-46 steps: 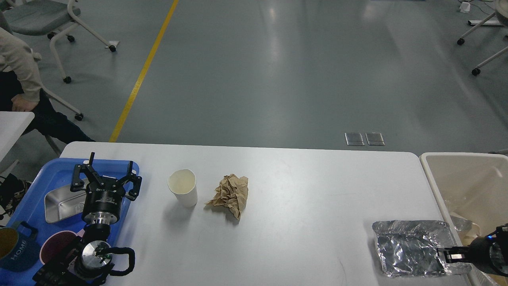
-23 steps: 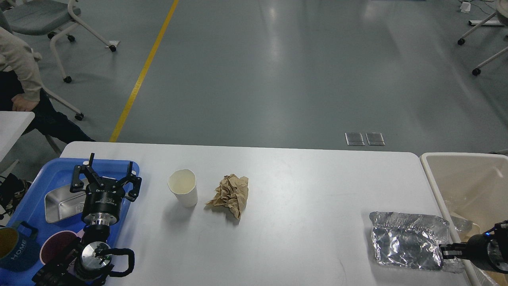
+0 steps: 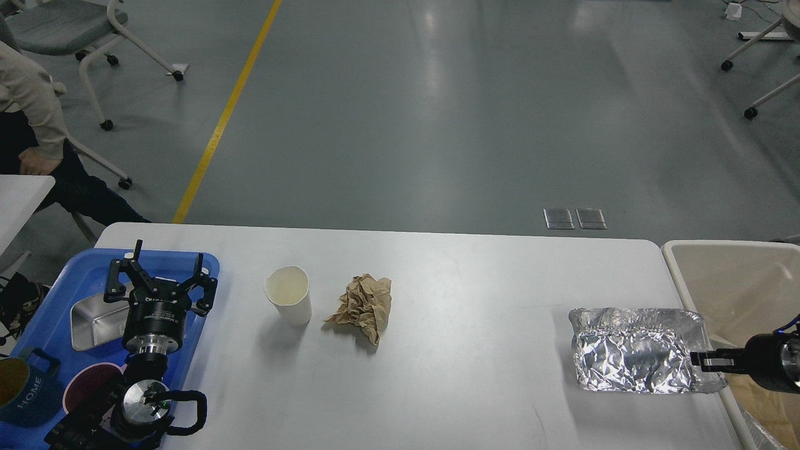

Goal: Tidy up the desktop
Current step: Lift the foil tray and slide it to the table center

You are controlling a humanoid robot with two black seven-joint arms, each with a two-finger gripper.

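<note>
The white desktop [image 3: 469,281] fills the lower view. On it stand a white paper cup [image 3: 288,294] and a crumpled brown paper [image 3: 364,307] left of centre. My right gripper [image 3: 703,360] comes in from the right edge and is shut on the right rim of a crumpled foil tray [image 3: 634,349], holding it tilted up near the desktop's right edge. My left gripper [image 3: 164,277] is open and empty, fingers spread, above the blue tray [image 3: 81,265].
The blue tray holds a steel dish [image 3: 94,322], a dark pink mug [image 3: 87,387] and a blue "HOME" mug [image 3: 22,387]. A beige bin [image 3: 737,281] with trash stands right of the desktop. A seated person [image 3: 31,125] and chairs are at back left.
My right gripper has lifted the foil tray slightly. My left gripper has shifted slightly left and back over the blue tray.
</note>
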